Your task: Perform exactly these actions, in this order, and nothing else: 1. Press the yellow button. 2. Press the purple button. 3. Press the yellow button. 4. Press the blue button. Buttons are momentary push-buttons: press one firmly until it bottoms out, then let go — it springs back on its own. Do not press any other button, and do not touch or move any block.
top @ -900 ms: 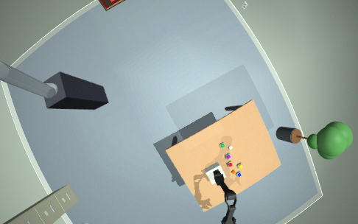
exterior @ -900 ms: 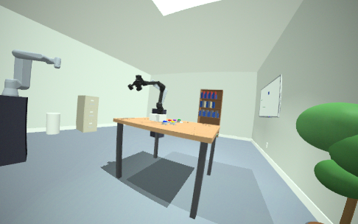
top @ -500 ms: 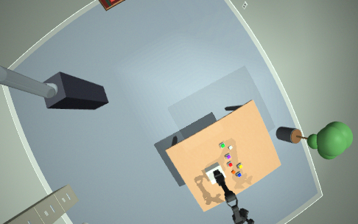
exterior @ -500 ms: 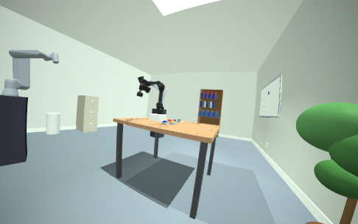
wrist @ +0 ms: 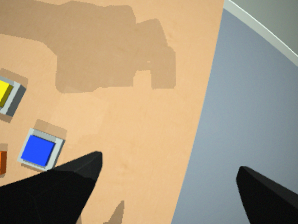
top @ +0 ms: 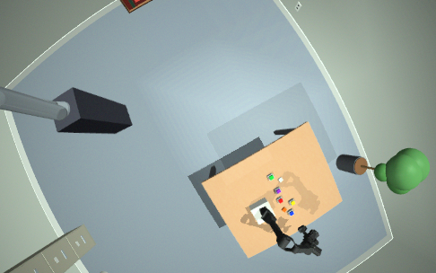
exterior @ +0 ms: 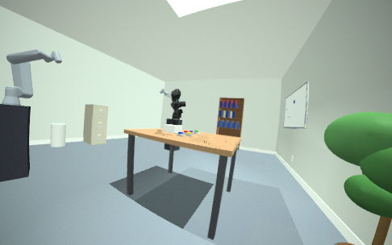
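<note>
The yellow button (top: 292, 202) (wrist: 5, 96), the purple button (top: 278, 190) and the blue button (top: 291, 213) (wrist: 37, 151) sit in small grey frames on the wooden table (top: 309, 153) (wrist: 133, 43) (exterior: 214, 143). My gripper (top: 314, 241) (exterior: 176, 95) (wrist: 169, 167) is open and empty. It hangs high over the table's near edge, beside the buttons and not above them. In the wrist view the blue button lies just left of the left finger and the yellow button is cut off at the left edge. The purple button is outside the wrist view.
A green button (top: 271, 177), a white block (top: 281, 180), a red piece (top: 281, 200) and an orange block (top: 283, 209) (wrist: 1, 161) stand among the buttons. The arm's white base (top: 257, 211) is on the table. Floor lies beyond the table edge. A plant (top: 404, 171) stands nearby.
</note>
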